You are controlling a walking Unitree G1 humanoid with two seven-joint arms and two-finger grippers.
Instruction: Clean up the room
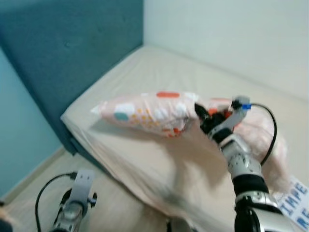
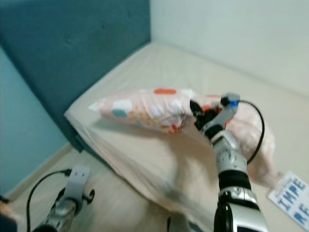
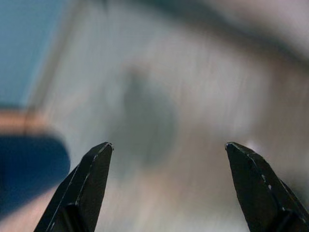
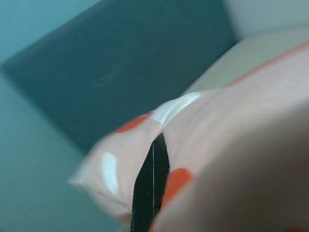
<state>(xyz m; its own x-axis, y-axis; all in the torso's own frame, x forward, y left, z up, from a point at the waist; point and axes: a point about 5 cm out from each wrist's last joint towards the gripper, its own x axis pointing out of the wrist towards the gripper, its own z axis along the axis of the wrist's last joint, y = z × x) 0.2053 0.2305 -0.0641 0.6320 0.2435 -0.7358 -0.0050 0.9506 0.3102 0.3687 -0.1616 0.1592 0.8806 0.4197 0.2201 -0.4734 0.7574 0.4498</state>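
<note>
right end effector [image 1: 202, 117] clamped on pillow [image 1: 149, 112] | pillow held above bed [image 1: 145, 72] | left arm low

The right gripper [image 1: 202, 117] is buried in the fabric of the patterned pillow [image 1: 149, 112], so one fingertip is hidden; in the right wrist view a single black finger [image 4: 150, 186] shows, the other covered by cloth. The pillow's far end, toward three o'clock, dissolves into a pale pink blur [image 1: 263, 140] whose outline cannot be told. A printed paper [image 1: 295, 203] at five o'clock is cut by the picture's edge (only the letters "IMPE" and "RE" can be read). The left arm [image 1: 75, 200] runs off the bottom edge. Beneath the left gripper [image 3: 169, 147], the floor [image 3: 193, 96] is smeared, with a grey smudge [image 3: 147, 123] too soft to identify.
</note>
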